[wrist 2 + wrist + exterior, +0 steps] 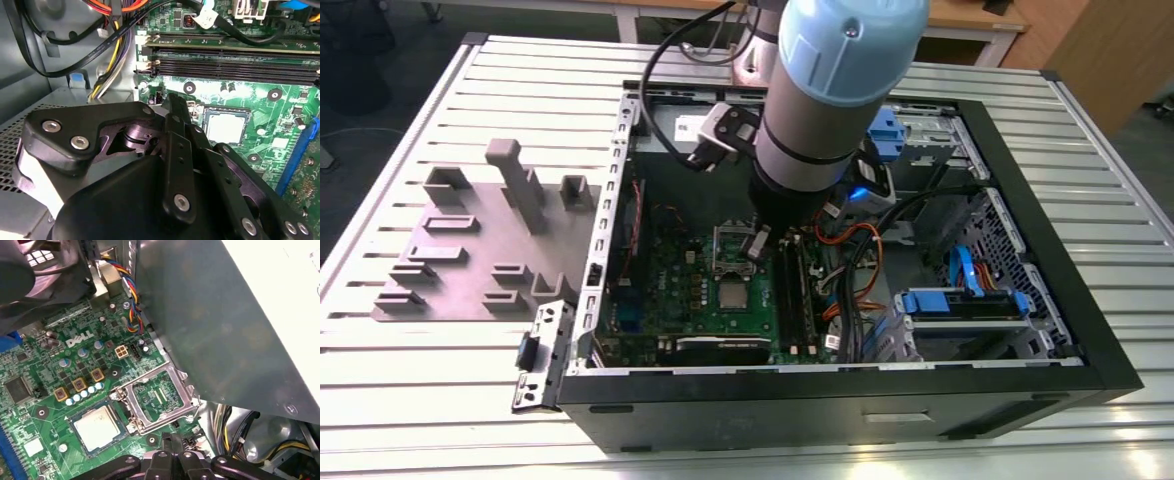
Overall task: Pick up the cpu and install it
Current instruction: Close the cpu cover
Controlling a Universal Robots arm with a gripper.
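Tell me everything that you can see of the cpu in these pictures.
The cpu is a small flat square chip with a pale silvery metal top and a thin darker rim. It lies flat, top upward, on the green motherboard, beside the opened silver socket bracket. Nothing rests on it, and the pincer is apart from it, not holding it.

Exterior view high, angled down into case (854,412); both wrist views close over motherboard (272,114) (46,374), sharing cpu (227,125) (97,426).
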